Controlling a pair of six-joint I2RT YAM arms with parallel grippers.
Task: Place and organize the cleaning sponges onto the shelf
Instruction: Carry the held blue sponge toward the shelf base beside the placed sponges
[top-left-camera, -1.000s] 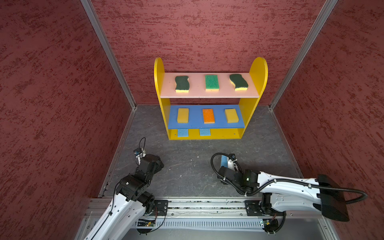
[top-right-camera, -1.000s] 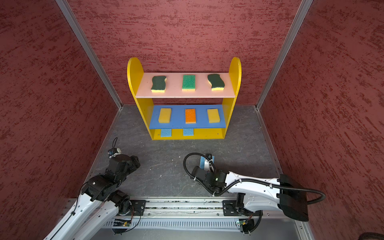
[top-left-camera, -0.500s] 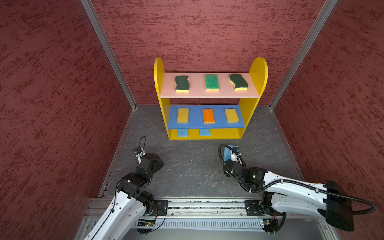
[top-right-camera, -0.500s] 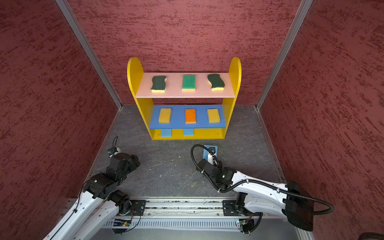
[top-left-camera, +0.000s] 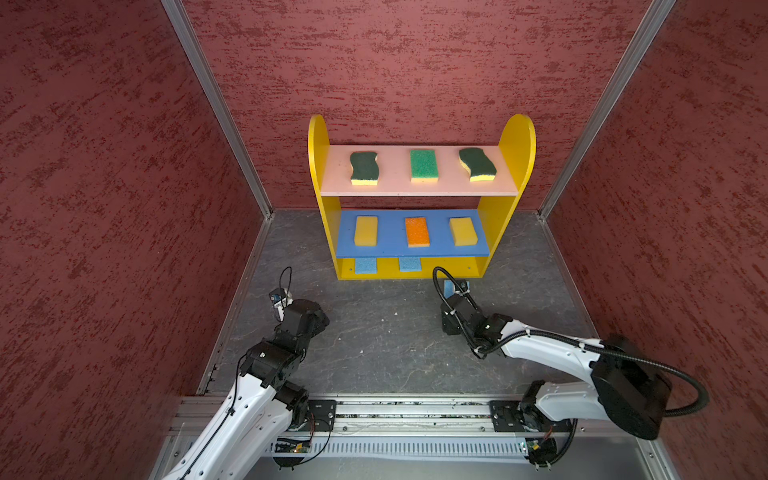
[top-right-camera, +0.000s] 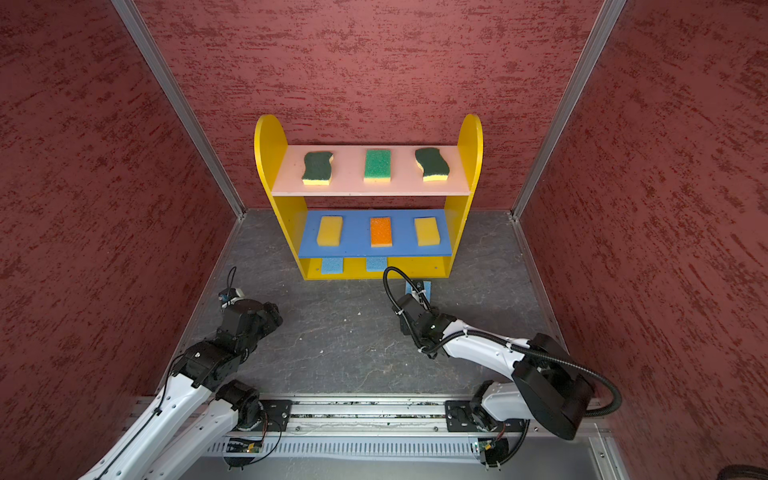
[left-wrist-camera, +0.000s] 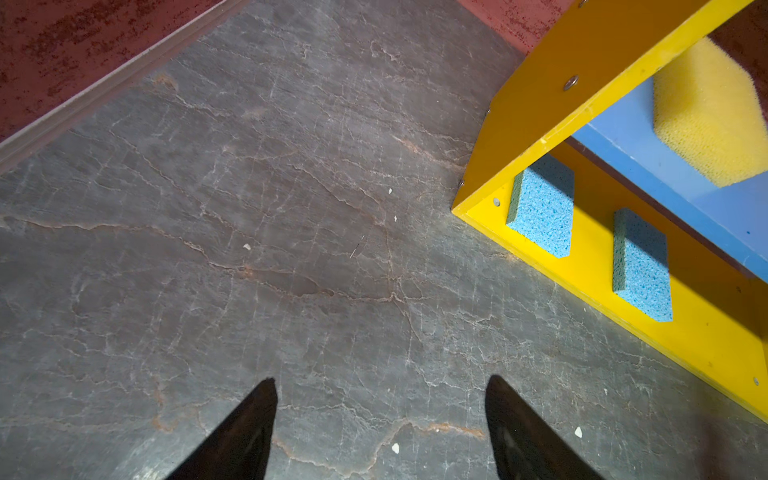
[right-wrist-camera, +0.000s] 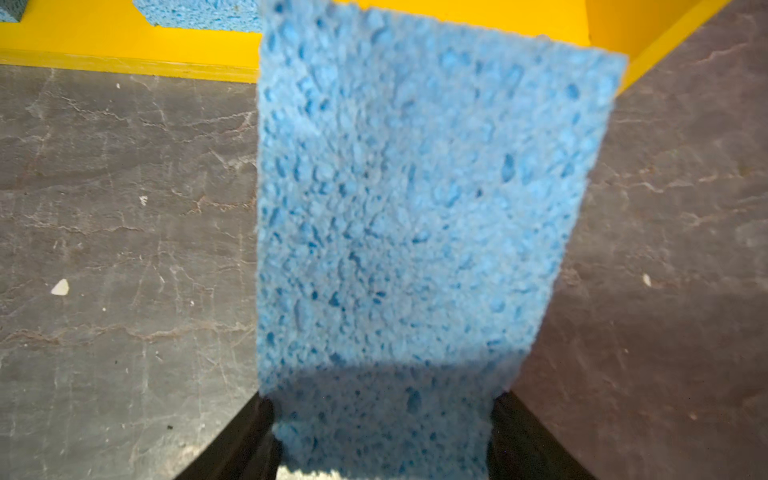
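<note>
Right wrist view shows my right gripper (right-wrist-camera: 382, 415) clamped across the near end of a thin blue sponge (right-wrist-camera: 415, 208), a porous, pitted rectangular slab. Its long axis runs straight out from my jaws. The far end points at the smooth yellow bottom board of the shelf (right-wrist-camera: 124, 41), just short of its front edge, over the veined grey floor (right-wrist-camera: 124, 249). A second blue sponge (left-wrist-camera: 544, 208) and a third blue sponge (left-wrist-camera: 642, 266) lie flat on that board, long axes front to back. My left gripper (left-wrist-camera: 380, 386) hangs apart and empty over the floor.
</note>
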